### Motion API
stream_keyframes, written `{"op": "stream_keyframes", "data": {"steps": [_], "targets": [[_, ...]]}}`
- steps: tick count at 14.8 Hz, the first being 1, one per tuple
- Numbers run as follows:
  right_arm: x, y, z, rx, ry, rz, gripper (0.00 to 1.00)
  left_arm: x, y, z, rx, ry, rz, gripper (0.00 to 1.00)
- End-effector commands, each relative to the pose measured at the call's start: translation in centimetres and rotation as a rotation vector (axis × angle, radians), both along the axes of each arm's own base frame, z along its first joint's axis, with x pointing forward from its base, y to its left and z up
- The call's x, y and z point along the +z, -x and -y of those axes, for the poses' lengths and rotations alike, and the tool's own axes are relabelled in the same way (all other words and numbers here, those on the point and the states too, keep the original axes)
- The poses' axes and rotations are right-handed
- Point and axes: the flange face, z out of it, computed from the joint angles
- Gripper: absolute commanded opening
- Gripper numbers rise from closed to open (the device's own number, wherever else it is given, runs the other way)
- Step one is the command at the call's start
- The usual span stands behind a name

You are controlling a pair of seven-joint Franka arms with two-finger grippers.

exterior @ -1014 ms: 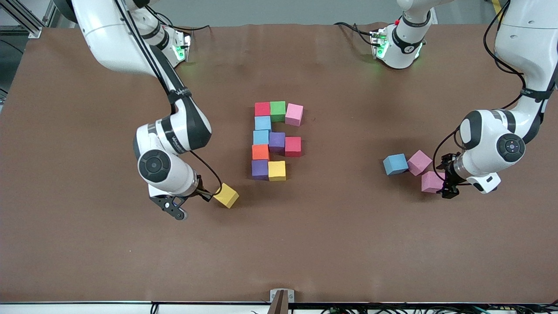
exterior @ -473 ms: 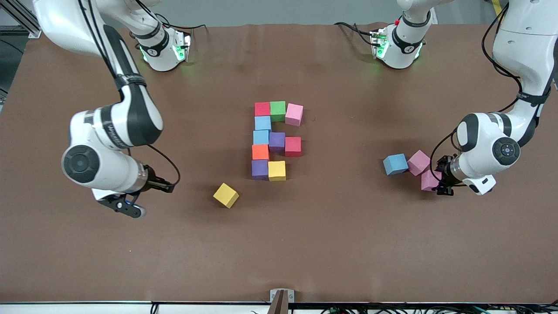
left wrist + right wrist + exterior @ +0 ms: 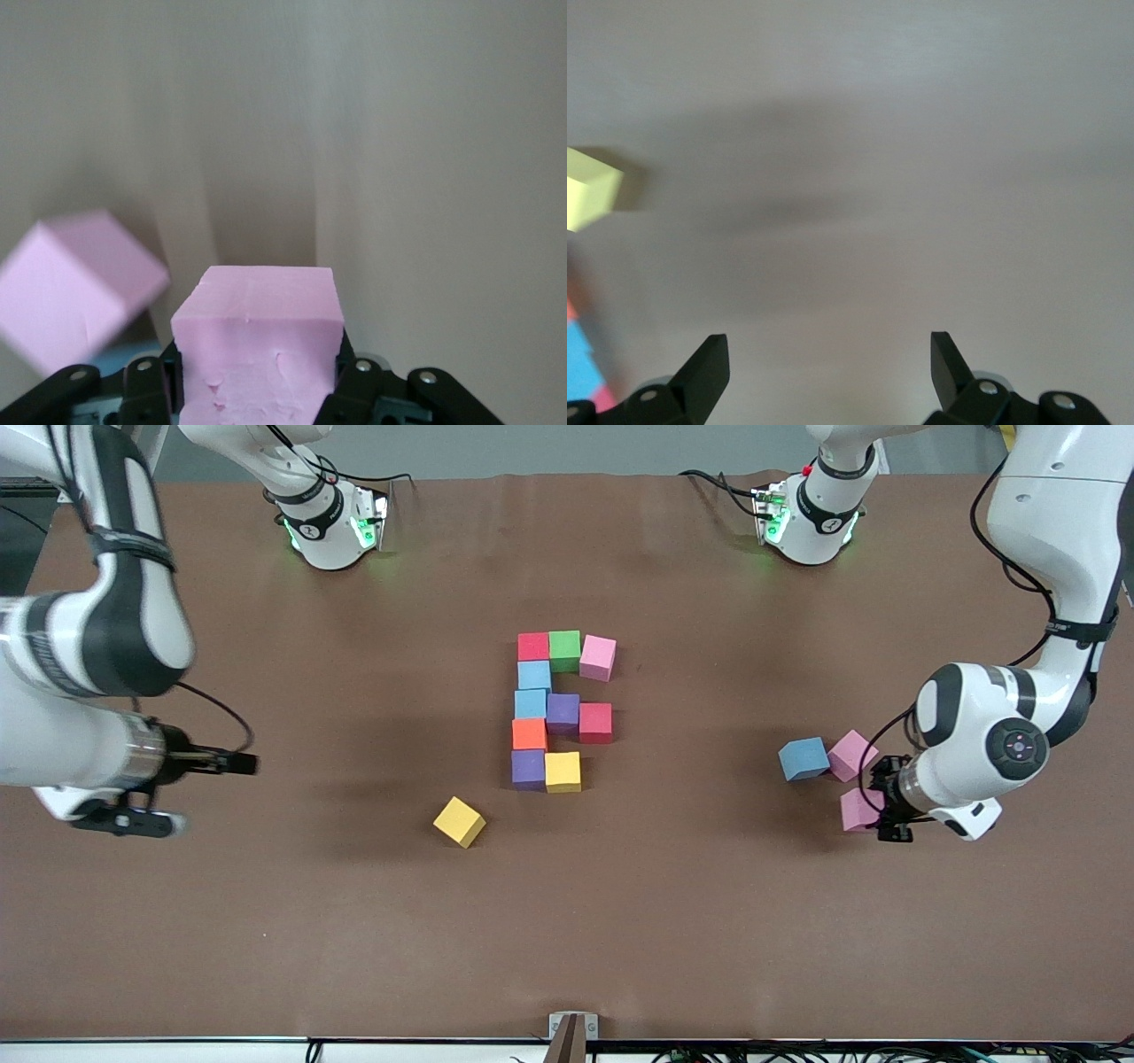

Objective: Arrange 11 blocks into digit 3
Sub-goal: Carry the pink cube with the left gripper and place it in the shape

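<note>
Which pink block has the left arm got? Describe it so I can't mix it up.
Start at the loose cluster toward the left arm's end of the table: a blue block beside a pink block. The held pink block is the one clamped in the left gripper jaws.

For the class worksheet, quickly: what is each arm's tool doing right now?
Left tool: closed on a pink block, beside the other pink block.
Right tool: open, holding nothing, over bare table.

Two white glossy arms with rounded shells, dark grey joint bands and round end caps. Black cables clipped along each link. Green indicator lights at both bases (lit). Black two-finger grippers: left gripper (image 3: 873, 812), right gripper (image 3: 237, 763). Silver screws at finger mounts.
</note>
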Motion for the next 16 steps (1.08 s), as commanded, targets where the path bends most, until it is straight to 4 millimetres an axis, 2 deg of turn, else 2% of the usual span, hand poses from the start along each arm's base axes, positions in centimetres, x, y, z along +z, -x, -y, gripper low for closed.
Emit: {"op": "stream_keyframes", "data": {"steps": [1,3,4,7,10,11,12,14,16], "targets": [[2.5,1.4,4.2,0.076,0.063,-0.018,1.00,0.1,-0.3,7.9,0.026,-0.011,-0.005,0.22],[4.2,2.1,6.9,0.100,0.048,-0.039,1.00,-1.0,1.0,13.5,0.039,-0.014,-0.018,0.22],[5.6,2.6,7.2,0.088,0.044,-0.056,1.00,-1.2,1.8,15.9,0.050,-0.016,-0.020,0.22],[9.9,3.5,7.4,0.075,0.055,-0.060,1.00,-2.9,3.5,23.0,0.080,-0.013,-0.027,0.22],[10.9,4.0,7.5,0.074,0.051,-0.060,1.00,-3.8,5.3,29.4,0.092,-0.006,-0.019,0.23],[10.9,3.8,7.8,0.067,0.045,-0.054,1.00,-3.8,6.0,31.1,0.092,-0.002,-0.014,0.23],[11.8,3.7,7.5,0.069,0.044,-0.034,1.00,-4.5,7.0,32.4,0.090,-0.004,-0.024,0.23],[13.7,3.7,6.4,0.086,0.047,0.002,1.00,-5.0,7.5,34.8,0.098,0.008,-0.020,0.23],[14.2,3.8,6.7,0.081,0.045,0.017,1.00,-5.5,8.4,37.0,0.105,0.012,-0.018,0.23]]}}
